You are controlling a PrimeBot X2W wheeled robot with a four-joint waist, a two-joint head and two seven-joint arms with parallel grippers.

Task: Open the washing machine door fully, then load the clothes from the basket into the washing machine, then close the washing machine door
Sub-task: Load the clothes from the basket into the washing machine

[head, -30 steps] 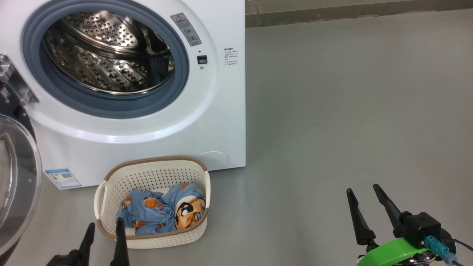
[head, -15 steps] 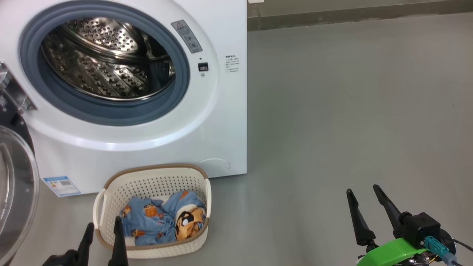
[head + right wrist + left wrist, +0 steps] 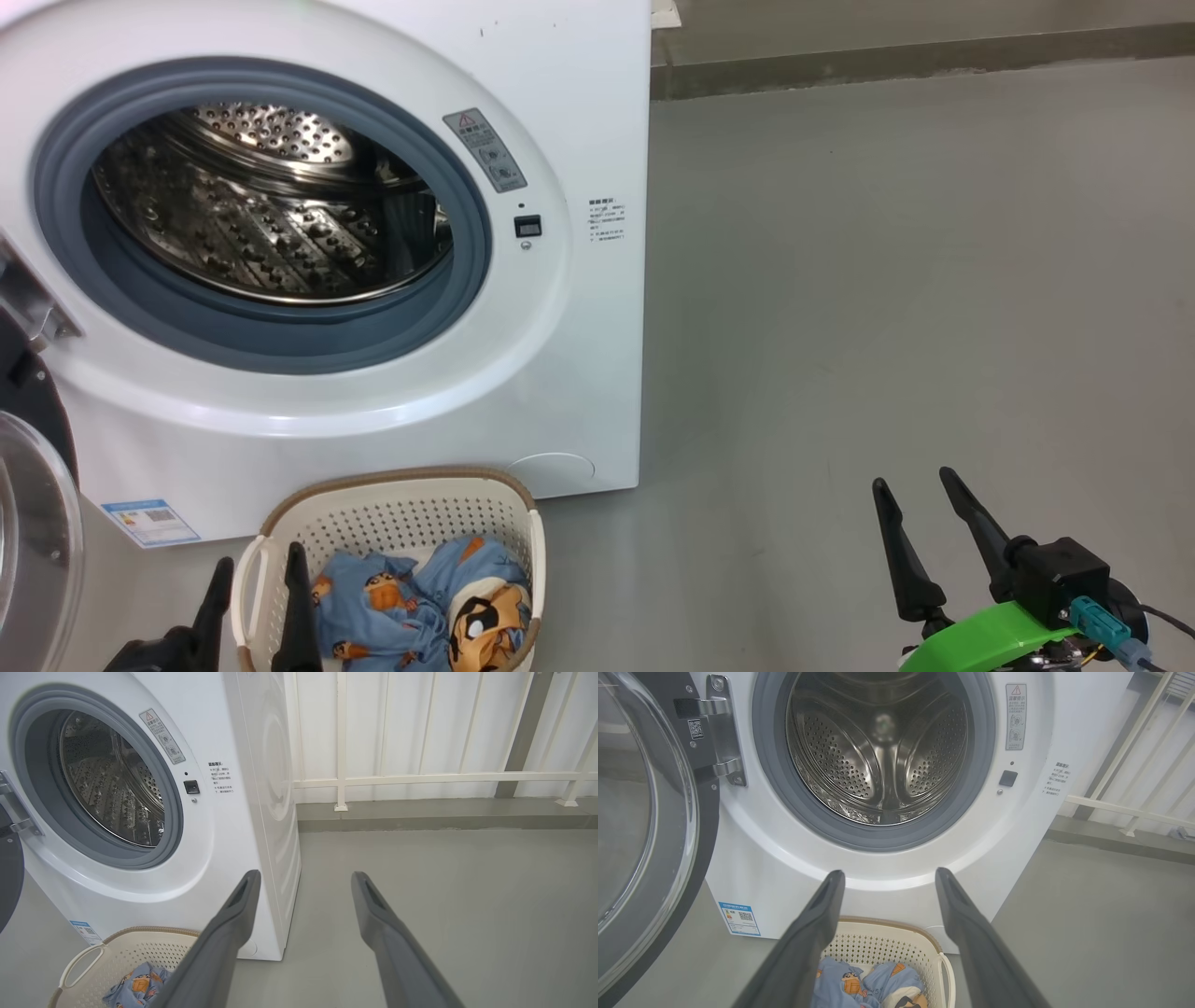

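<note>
Before the washing machine [image 3: 579,373], in the basket [image 3: 392,478], lie soft, light clothes [image 3: 383,611]; you should pinch a raised fold, as jaws of left gripper [image 3: 260,555] and right gripper [image 3: 911,478] stand released.

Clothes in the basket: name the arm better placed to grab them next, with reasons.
Left. The left gripper hangs open at the left rim of the basket, beside the clothes. The right gripper, also open, is over the floor, well off to the right.
</note>
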